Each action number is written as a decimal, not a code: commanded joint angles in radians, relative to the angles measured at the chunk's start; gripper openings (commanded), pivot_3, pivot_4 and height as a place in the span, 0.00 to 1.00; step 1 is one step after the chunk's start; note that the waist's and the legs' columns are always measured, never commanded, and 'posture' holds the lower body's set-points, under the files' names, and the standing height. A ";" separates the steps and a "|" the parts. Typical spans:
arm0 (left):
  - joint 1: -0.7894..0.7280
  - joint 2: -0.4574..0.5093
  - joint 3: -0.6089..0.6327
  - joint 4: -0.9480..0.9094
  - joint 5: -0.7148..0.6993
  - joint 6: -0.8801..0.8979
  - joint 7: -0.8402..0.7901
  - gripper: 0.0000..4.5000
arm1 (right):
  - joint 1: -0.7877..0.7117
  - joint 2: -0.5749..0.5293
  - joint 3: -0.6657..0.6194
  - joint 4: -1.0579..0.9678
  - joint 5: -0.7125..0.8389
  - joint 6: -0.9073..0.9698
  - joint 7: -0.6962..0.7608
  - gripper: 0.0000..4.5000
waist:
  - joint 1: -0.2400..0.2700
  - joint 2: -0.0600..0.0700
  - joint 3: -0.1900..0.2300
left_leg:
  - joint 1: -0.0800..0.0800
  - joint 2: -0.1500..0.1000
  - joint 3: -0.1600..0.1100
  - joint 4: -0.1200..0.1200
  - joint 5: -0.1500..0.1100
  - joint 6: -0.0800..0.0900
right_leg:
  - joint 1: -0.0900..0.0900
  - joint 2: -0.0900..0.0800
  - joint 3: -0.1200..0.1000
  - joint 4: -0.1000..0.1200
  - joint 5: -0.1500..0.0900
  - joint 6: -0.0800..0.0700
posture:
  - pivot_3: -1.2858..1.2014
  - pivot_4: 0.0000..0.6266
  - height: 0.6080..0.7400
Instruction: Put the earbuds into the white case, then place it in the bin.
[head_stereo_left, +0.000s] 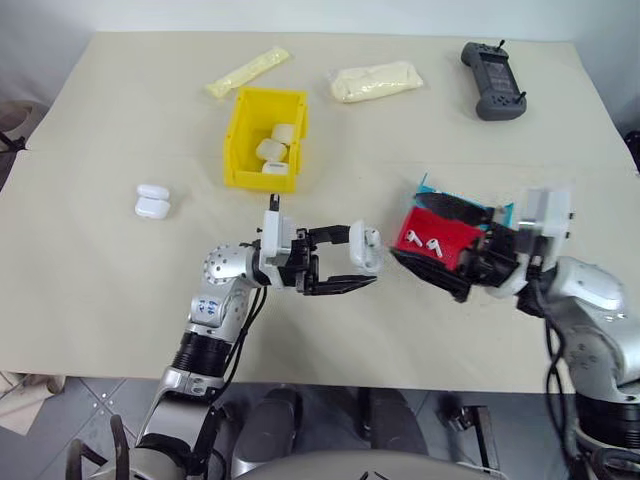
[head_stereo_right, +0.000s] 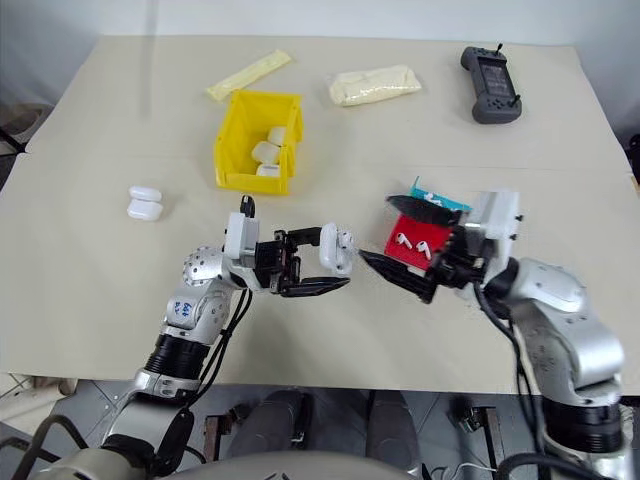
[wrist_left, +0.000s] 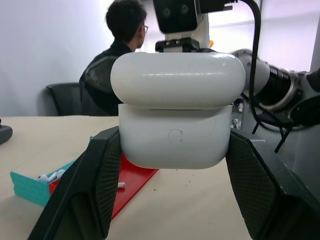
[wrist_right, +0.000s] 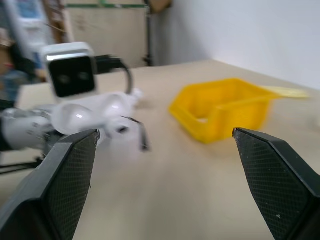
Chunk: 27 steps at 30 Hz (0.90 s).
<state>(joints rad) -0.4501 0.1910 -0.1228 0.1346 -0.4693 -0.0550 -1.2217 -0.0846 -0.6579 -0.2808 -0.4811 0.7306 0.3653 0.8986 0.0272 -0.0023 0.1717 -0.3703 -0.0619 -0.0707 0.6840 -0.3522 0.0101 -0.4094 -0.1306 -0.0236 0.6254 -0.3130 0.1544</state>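
Left wrist view: my left fingers (wrist_left: 100, 185) are clamped on the white case (wrist_left: 176, 107), lid open, above the tabletop (head_stereo_left: 120, 290). My right fingers (wrist_right: 75, 165) are spread wide, empty, beside the red tray (head_stereo_left: 432, 240) with two earbuds (head_stereo_left: 424, 242). Yellow bin (head_stereo_left: 247, 130) sits beyond.

A beige counter (head_stereo_left: 120, 300) carries the lot. At its far edge lie a long pale yellow packet (head_stereo_left: 247, 71) and, well apart, a plumper cream packet (head_stereo_left: 376, 81). A dark grey handheld controller (head_stereo_left: 492, 79) rests near the far right corner. Nearer sits a red and teal tray (head_stereo_left: 432, 233). A person (wrist_left: 116, 55) sits beyond the counter.
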 joint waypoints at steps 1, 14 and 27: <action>0.015 0.010 0.002 -0.026 -0.004 -0.011 -0.003 0.62 | 0.102 -0.035 -0.133 -0.005 -0.043 -0.097 0.054 0.99 | 0.001 0.000 0.000 | 0.000 0.000 0.000 0.000 0.000 0.000 | 0.000 0.000 0.000 0.000 0.000 0.000 | 0.52 0.24 1.00; -0.001 0.026 0.010 0.006 -0.003 -0.003 -0.012 0.62 | 0.265 -0.076 -0.309 0.468 -0.241 -0.452 0.169 0.99 | -0.009 0.001 -0.001 | 0.003 0.001 0.004 -0.001 0.000 0.001 | 0.001 0.001 0.003 -0.003 0.001 0.001 | 0.52 0.24 1.00; 0.008 0.012 -0.004 -0.002 0.014 -0.021 0.016 0.62 | -0.510 -0.398 0.275 0.730 -0.449 0.115 0.287 0.99 | -0.004 0.003 0.000 | 0.000 0.001 0.002 0.001 0.000 0.001 | 0.000 0.000 0.002 -0.005 0.001 0.001 | 0.52 0.24 1.00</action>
<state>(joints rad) -0.4418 0.2047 -0.1309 0.1642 -0.4502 -0.0666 -1.2119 -0.5495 -1.0480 -0.0656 0.1979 0.3375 0.4602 1.1563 0.0230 0.0010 0.1714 -0.3703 -0.0608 -0.0685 0.6843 -0.3516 0.0107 -0.4100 -0.1310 -0.0223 0.6201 -0.3121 0.1553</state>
